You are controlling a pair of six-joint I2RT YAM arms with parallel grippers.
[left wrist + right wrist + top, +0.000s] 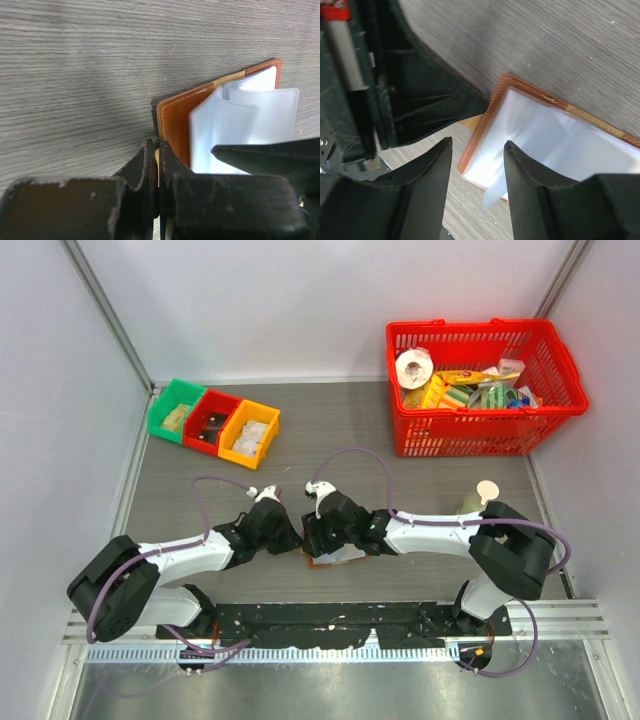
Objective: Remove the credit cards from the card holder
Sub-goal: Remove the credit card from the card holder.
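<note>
The brown card holder [338, 557] lies open on the grey table between the two arms. In the left wrist view its orange-brown cover [175, 117] lies flat, and my left gripper [158, 147] is shut on that cover's near edge. Pale whitish-blue plastic sleeves [235, 120] fan out from the inside. My right gripper [478, 145] hangs open over the holder's corner [492, 107], with one pale sleeve's corner beside its right finger. In the top view the left gripper [292, 537] and the right gripper [312, 537] nearly touch.
A red basket [470, 435] full of packets stands at the back right. Green [175, 410], red [210, 420] and yellow [250, 433] bins sit in a row at the back left. A small pale disc [487, 490] stands by the right arm's elbow.
</note>
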